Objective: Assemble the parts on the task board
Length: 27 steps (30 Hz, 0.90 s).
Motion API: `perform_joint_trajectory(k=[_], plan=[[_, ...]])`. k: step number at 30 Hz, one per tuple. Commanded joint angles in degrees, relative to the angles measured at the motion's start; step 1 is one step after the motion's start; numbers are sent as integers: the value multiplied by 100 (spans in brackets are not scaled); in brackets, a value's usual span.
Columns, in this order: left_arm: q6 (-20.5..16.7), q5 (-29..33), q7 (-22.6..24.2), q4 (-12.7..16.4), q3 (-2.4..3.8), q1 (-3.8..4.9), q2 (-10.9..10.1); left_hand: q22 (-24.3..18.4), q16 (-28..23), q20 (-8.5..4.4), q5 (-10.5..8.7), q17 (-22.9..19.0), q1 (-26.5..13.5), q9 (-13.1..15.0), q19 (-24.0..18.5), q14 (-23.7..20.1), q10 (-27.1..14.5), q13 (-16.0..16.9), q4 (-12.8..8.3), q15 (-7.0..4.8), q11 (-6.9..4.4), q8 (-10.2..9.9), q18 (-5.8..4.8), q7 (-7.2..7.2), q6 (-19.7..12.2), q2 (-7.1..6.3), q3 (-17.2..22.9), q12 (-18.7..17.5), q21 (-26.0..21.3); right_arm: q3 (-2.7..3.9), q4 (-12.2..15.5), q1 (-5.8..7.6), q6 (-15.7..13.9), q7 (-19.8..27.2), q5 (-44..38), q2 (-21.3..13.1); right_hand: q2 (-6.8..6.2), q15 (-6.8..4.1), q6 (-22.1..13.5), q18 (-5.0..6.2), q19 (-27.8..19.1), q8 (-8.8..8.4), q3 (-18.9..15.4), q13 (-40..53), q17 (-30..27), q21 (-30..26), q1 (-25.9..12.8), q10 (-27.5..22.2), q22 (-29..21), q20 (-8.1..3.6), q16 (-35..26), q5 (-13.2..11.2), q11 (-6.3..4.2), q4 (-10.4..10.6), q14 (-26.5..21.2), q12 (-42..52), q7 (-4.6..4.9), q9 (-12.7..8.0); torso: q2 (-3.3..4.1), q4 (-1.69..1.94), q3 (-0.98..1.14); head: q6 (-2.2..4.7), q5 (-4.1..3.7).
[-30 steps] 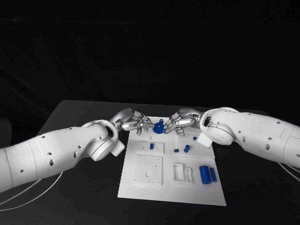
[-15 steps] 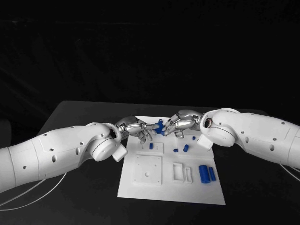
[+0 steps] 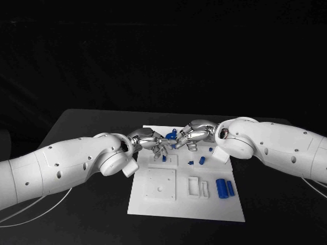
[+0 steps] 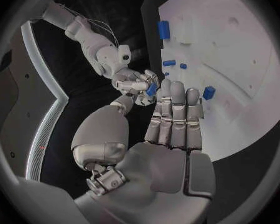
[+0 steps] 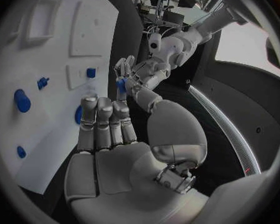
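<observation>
Head view. Find the left hand (image 3: pixel 150 141) and the right hand (image 3: pixel 193 135) meeting above the far end of the white board (image 3: pixel 208 209), fingertips close together around one blue piece (image 3: pixel 171 136) held clear of the surface. Cannot tell from here which hand carries it. Count two blue cylinders (image 3: pixel 225 189) lying side by side near the board's right edge, and four small blue bits (image 3: pixel 202 161) scattered mid-board, apart from one another. Black table (image 3: pixel 83 122) under all of it.

Left wrist view. See the left hand's long fingers straight and pressed side by side, nothing lying in the palm, thumb reaching toward the lifted piece. See the right hand's fingers curled about that piece. Cannot settle whether the left thumb pinches it or only touches it.

Right wrist view. Much the same mirrored: long fingers of the right hand straight and together, thumb stretched to the lifted piece, left fingertips up against it. Again cannot say whose grip it is.

Judgement: early going. One piece in the air, seemingly being passed or turned between hands, not yet seated. Loose pieces on the board all left to place.
</observation>
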Motion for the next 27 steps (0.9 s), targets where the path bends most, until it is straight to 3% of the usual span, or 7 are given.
perform_joint_trajectory(k=[1, 20, 27], plan=[[73, -131, 115, 9, 1, 4, 5, 6, -7, -331, -22, 8, 87, -20, -47, -13, -16, -7, -11, 11, 18, -43, 53, 12, -48, -1, -36, -37, -31, 5, 30, 3, 184, -41, 45, -11, 59, -11, 67, 93, -25, 14, -36, 4, -8, 20, 17, -51, -5, 2, 25, -30, -6, -9, -41, 23, 109, 13, 1, 3, -6, -7, 3], [284, -95, 129, 30, 2, 4, 16, 20, -13, -314, -22, 33, 242, -90, -32, -5, -2, -4, -20, 20, 27, -14, 62, 25, 6, 68, -156, -62, -68, 5, 25, 3, 137, -31, 31, 29, 56, -9, 63, 93, -32, 13, -44, 5, -10, 25, 28, -60, -4, 3, 32, -30, -5, -10, -49, 27, 110, 21, 3, 6, -5, -29, 2], [309, 85, 240, 34, 2, 4, 23, 37, -11, -319, -21, 51, 517, -125, -27, -4, 9, 1, -176, 13, 20, -5, 63, 18, 12, 193, -146, -70, -79, 4, 50, 3, 231, -53, 26, 53, 56, -9, 62, 93, -32, 13, -44, 5, -11, 28, 37, -62, -4, 2, 35, -30, -5, -11, -50, 28, 110, 25, 2, 2, -5, -37, -6]])
